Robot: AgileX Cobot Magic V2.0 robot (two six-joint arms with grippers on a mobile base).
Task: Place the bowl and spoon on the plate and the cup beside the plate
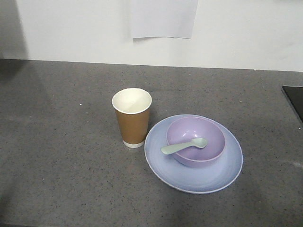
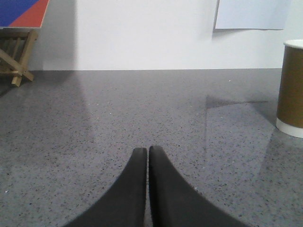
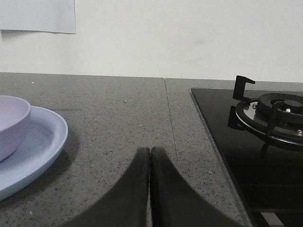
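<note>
- Left hand (image 2: 147, 153) and right hand (image 3: 150, 153) — both closed, empty, low over the bench (image 1: 57, 156).
- Bowl (image 1: 195, 142) with spoon (image 1: 183, 146) on plate (image 1: 193, 153), cup (image 1: 132, 117) beside — arrangement looks complete; nothing left to grasp.

We are noting that the cup (image 2: 290, 87) is running off the right edge of the left wrist view, its rim and far side cut away. In the right wrist view, the bowl (image 3: 12, 124) and plate (image 3: 35, 151) are being cropped by the left edge, and the burner (image 3: 274, 111) by the right. In the front view, the bowl (image 1: 195, 141) is hiding the plate's (image 1: 194, 177) centre.
</note>
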